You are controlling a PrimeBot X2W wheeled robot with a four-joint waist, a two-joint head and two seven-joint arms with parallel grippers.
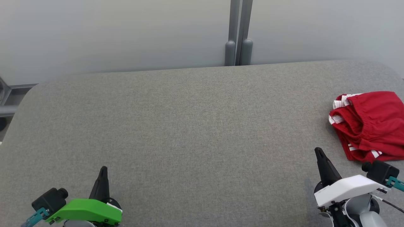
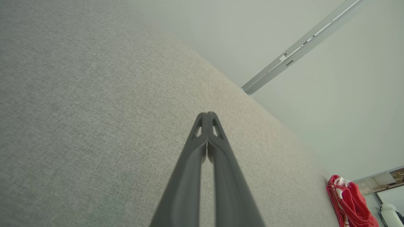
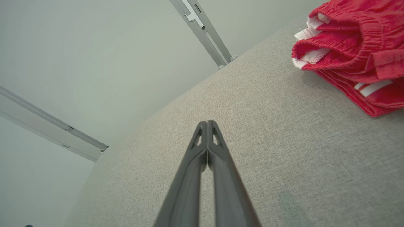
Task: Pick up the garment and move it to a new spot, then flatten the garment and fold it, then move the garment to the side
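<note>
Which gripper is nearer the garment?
Right. The right gripper sits just beside the garment, not touching; the left gripper is far off across the table.

red garment (image 1: 372,124) with white trim lies folded at table's right edge

I can read no text, label, brand, number or sign anywhere here, neither on the red shorts (image 1: 371,126) nor on the grey surface (image 1: 189,126).

so the left gripper (image 1: 103,168) has a lime-green shell (image 1: 88,211) and the right gripper (image 1: 317,149) a white shell (image 1: 344,189), both with long black tapered fingers (image 1: 101,186), boxy black wrist cameras (image 1: 50,199) and little teal plugs (image 1: 396,183).
</note>
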